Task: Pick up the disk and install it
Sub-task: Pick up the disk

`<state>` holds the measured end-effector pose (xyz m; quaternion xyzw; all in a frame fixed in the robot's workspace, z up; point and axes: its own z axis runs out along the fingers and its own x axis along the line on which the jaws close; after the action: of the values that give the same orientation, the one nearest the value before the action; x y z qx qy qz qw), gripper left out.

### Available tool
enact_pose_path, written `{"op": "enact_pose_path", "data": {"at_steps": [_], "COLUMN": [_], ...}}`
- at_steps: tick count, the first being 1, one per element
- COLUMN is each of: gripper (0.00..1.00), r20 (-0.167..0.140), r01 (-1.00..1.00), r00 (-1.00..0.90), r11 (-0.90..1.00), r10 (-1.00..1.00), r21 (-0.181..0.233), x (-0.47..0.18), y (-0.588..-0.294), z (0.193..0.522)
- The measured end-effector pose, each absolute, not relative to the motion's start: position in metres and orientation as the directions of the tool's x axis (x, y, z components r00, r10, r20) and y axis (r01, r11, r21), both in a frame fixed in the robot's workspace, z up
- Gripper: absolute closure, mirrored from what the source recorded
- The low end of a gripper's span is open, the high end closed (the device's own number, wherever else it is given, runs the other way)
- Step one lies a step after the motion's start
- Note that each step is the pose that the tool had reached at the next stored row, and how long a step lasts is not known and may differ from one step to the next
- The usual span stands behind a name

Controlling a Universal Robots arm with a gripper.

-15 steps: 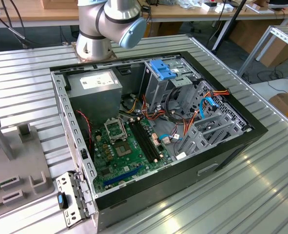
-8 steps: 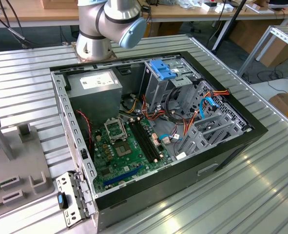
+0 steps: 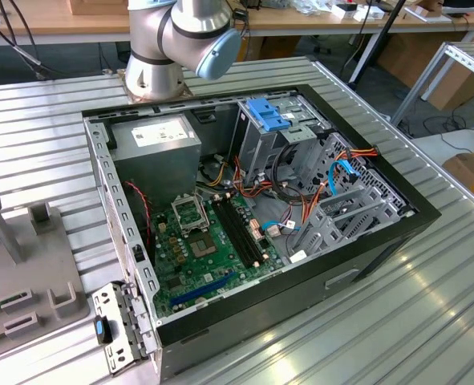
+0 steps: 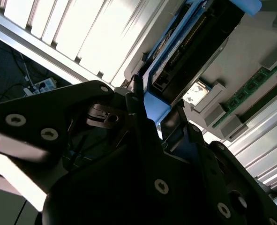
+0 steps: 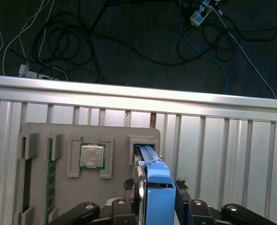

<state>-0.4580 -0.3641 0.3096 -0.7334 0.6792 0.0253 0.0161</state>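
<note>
Gripper clamps disk, far end hidden in grey holder.

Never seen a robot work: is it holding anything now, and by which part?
Yes: the gripper appears shut on the disk, its jaws pressing either side of the blue carrier's end while the disk stands on edge in the grey tray.

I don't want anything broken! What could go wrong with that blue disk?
1. The disk stands on edge in a slot of the grey holder, with the gripper around it. If tilted, it might jam there.
2. The processor chip lies right beside that slot and could get bumped.
3. Loose cables crowd the open computer case and might snag the disk.
</note>
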Motion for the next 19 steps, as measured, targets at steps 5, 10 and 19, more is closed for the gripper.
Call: {"op": "enact_pose_path", "data": {"at_steps": [5, 10, 19], "gripper": [0.63, 0.63, 0.63], "r20": [-0.059, -0.059, -0.059], "r01": [-0.997, -0.997, -0.997], "r00": [0.076, 0.076, 0.076], "r11": [-0.077, -0.077, -0.077], "r10": [-0.995, -0.995, -0.995], "r21": [0.011, 0.011, 0.010], "x": [-0.4579, -0.4576, -0.4575], "y": [-0.3641, -0.3641, -0.3641], "z": [0.3096, 0.3096, 0.3103]}}
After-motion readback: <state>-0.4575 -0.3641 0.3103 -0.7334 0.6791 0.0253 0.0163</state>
